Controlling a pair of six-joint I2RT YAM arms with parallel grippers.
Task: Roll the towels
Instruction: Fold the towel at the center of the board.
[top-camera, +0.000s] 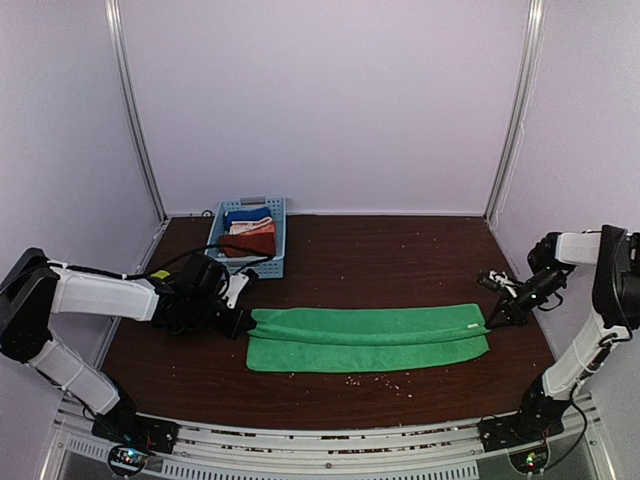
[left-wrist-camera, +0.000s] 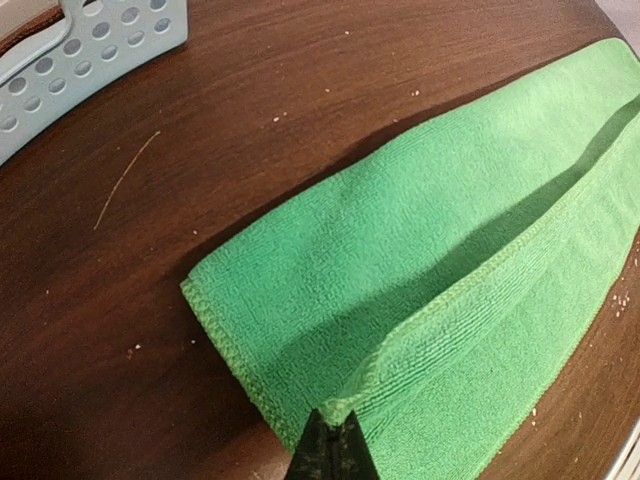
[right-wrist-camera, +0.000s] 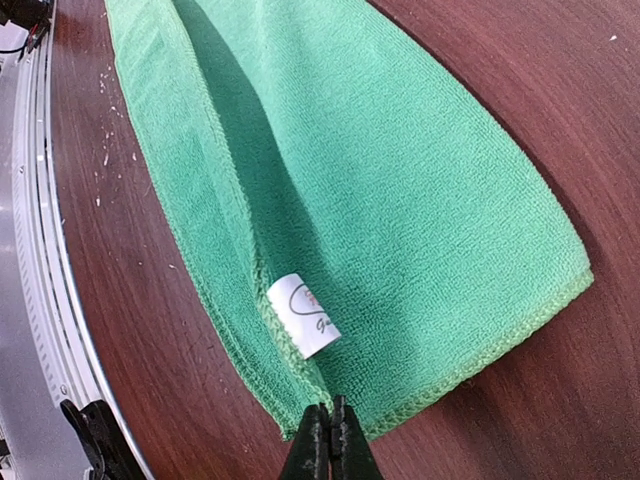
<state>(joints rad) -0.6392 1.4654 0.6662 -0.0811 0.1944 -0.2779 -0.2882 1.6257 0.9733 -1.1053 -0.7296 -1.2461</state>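
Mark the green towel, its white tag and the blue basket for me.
green towel (top-camera: 365, 338), top external view, middle of the folded strip.
white tag (right-wrist-camera: 303, 314), right wrist view, centre of the label by the hem.
basket (top-camera: 281, 235), top external view, its right wall.

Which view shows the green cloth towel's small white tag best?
Right wrist: the small white tag sits close up on the green cloth towel's hem, faint print visible. Top external shows it as a pale speck at most; left wrist shows only the towel's other end.
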